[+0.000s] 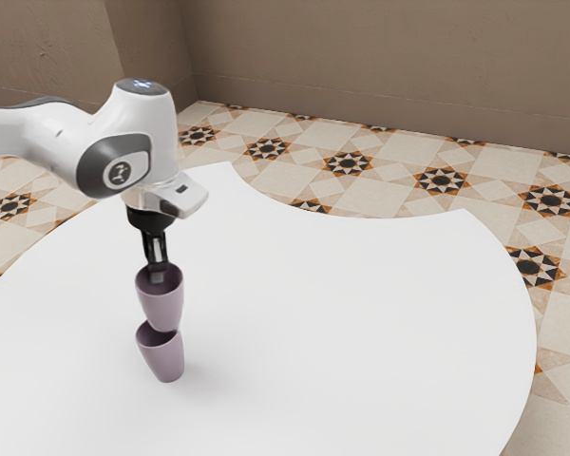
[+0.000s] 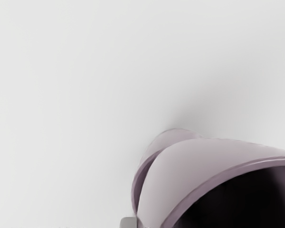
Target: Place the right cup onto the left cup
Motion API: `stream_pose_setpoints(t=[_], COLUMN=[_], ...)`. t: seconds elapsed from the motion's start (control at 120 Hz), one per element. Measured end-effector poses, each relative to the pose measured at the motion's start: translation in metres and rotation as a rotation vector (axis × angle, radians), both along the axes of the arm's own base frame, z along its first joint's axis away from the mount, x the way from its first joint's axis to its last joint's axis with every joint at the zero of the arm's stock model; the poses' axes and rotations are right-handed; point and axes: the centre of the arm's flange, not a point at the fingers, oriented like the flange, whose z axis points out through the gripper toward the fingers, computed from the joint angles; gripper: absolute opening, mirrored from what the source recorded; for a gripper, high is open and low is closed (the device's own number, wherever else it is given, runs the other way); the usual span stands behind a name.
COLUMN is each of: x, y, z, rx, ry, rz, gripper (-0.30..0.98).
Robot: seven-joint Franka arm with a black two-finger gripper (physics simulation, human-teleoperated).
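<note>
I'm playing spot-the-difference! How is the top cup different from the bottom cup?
The top cup is higher up, while the bottom cup is low, by the table.
The gripper is at the top cup's mouth, but the bottom cup has the top cup's base at its mouth.

Both cups are dusty purple, narrower at the base, and have their mouths facing up.

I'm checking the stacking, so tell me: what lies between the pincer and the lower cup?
The upper cup lies between the pincer and the lower cup, as the exterior view shows.
</note>
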Motion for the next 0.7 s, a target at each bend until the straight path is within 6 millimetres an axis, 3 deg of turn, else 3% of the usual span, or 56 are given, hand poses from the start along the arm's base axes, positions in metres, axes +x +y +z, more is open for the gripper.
stream_pose_setpoints(t=[0.7], x=[-0.008], y=[0.01], z=[-0.029], rx=[0.024], ry=[0.054], rz=[0.023], gripper=[-0.1])
